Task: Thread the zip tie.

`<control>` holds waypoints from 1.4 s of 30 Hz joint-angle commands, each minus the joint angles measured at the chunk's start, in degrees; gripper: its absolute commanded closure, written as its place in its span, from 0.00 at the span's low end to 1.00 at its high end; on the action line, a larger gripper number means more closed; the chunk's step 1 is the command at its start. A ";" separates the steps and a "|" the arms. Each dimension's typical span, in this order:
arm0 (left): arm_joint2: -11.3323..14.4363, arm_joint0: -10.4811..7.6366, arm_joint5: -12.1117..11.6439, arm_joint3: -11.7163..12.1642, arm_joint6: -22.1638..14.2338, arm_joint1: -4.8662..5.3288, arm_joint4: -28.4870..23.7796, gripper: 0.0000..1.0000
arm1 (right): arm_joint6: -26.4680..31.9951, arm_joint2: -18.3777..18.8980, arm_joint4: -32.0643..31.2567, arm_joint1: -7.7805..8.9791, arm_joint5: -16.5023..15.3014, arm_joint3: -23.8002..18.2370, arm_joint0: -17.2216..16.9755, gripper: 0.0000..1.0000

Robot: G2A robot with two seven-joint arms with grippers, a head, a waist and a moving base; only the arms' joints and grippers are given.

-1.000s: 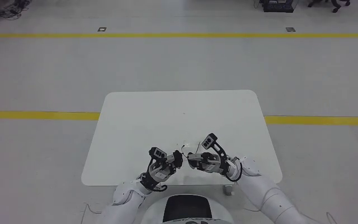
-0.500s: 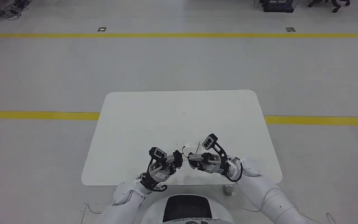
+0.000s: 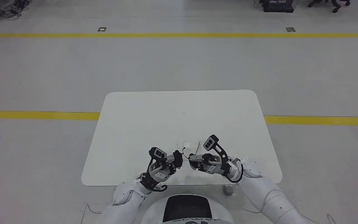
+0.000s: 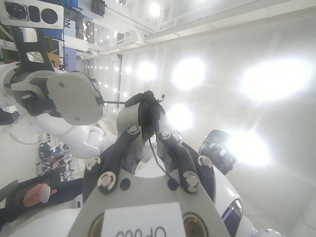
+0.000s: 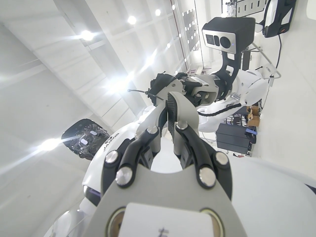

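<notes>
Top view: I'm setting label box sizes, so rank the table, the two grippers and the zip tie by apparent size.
1. White rounded-rectangle table.
2. Black-and-grey left gripper and right gripper: they look alike, so unranked.
3. Thin zip tie held between their fingers: smallest.

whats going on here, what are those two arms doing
The robot is threading a zip tie. Its two grippers sit close together above the near edge of the white rounded table. The left gripper and the right gripper are each shut on the thin dark zip tie, which spans the small gap between them. It is too fine to tell whether the tail has passed through the head.
</notes>
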 commanded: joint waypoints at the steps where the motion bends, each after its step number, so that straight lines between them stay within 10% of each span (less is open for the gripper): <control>1: 0.00 0.00 0.00 0.00 0.00 0.00 0.00 1.00 | -0.10 0.11 -0.13 -0.01 -0.02 -0.04 -0.08 1.00; 42: 0.00 0.00 0.00 0.00 0.00 0.00 0.00 1.00 | -0.91 0.76 -2.95 -0.38 0.72 0.99 -0.49 1.00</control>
